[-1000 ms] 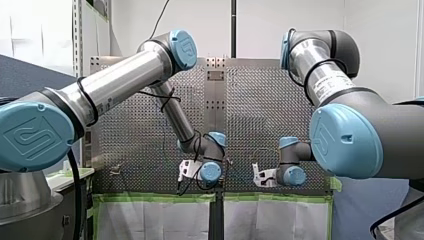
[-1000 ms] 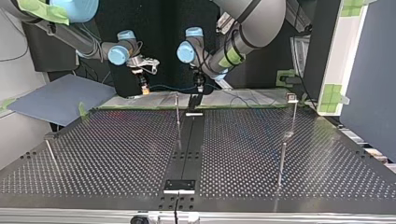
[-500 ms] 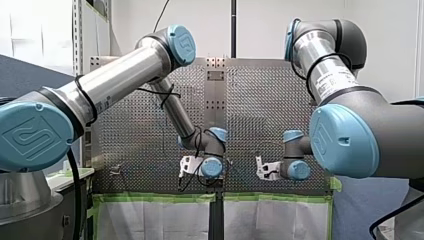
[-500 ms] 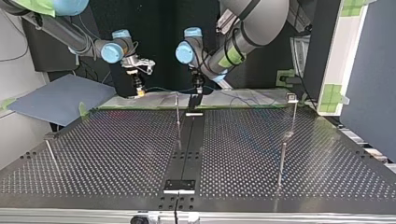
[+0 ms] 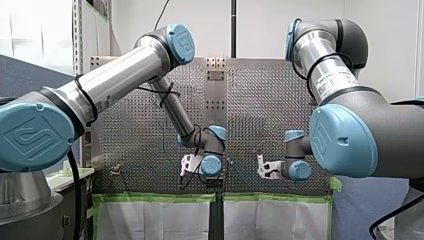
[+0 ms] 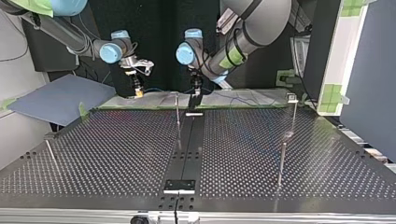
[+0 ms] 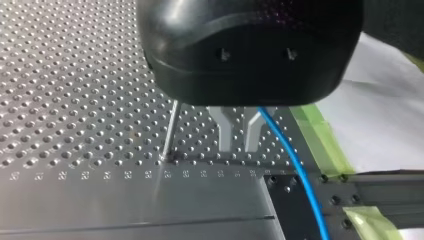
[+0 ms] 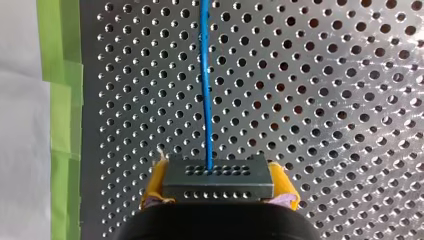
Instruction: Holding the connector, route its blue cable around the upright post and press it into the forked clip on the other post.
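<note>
In the front view my left arm (image 5: 120, 80) and my right arm (image 5: 350, 135) both reach down to the near edge of the perforated table (image 5: 150, 135), their wrists just above a strip of green tape (image 5: 155, 197). Neither arm's jaws can be read from here.

In the top view, my right arm's jaws hang at the view's left over the far edge of the table, with the connector (image 6: 138, 94) at their tip. The blue cable (image 6: 161, 89) runs from it, nearly level, across to my left arm's jaws, which hang close behind the upright post (image 6: 177, 114) near the table's middle. The cable lies on the far side of that post. Well apart, at the view's right, a second post (image 6: 293, 116) carries a small clip (image 6: 292, 97) on top. The cable does not reach it.

In the left wrist view the cable comes out from under the black housing (image 7: 250, 50), just beside my left arm's jaws, and runs off over the table's edge. I cannot tell whether these jaws are closed on it. The thin post stands just beside them.

In the right wrist view my right arm's jaws are clamped on the connector, a dark block with rows of small holes, with a yellow pad (image 8: 155, 185) pressed against each end. The cable leaves the block's middle and runs straight ahead over the table, alongside the tape.
</note>
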